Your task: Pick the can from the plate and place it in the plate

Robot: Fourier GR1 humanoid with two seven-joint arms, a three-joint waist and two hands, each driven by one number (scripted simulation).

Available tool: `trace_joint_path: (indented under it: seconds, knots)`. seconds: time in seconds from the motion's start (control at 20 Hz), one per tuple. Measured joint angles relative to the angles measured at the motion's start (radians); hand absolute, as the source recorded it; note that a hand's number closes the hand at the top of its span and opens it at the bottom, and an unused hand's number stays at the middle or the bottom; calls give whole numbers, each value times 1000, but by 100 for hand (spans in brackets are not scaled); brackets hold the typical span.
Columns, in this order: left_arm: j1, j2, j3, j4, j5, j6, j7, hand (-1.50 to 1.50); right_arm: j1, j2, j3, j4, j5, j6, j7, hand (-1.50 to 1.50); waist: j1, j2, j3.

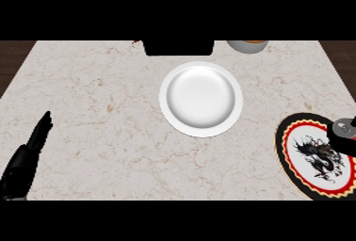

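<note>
Dark can with silvery round top, at 3 o'clock on the black-rimmed dragon plate, standing upright, long axis vertical. White plate at centre. Left hand at 8 o'clock, fingers straight, holding nothing.

The small grey metal can and the black-rimmed patterned plate are running off the picture's right edge; a black box and a pale bowl are being cropped at the counter's far edge.

Marble counter — white plate at centre; patterned plate at right edge.
</note>
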Motion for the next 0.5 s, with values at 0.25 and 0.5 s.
trace_joint_path:
  seconds: [0.25, 0.5]
  knots:
    - [-13, 0, 4, 9, -9, 0, -3, 0, -39, 41, 83, -204, -17, 78, 56, 150, 7, 2, 0]
    - [-20, -10, -3, 15, -21, -4, -7, 0, -177, 99, 198, -276, 19, 175, 176, 150, 18, 5, 0]
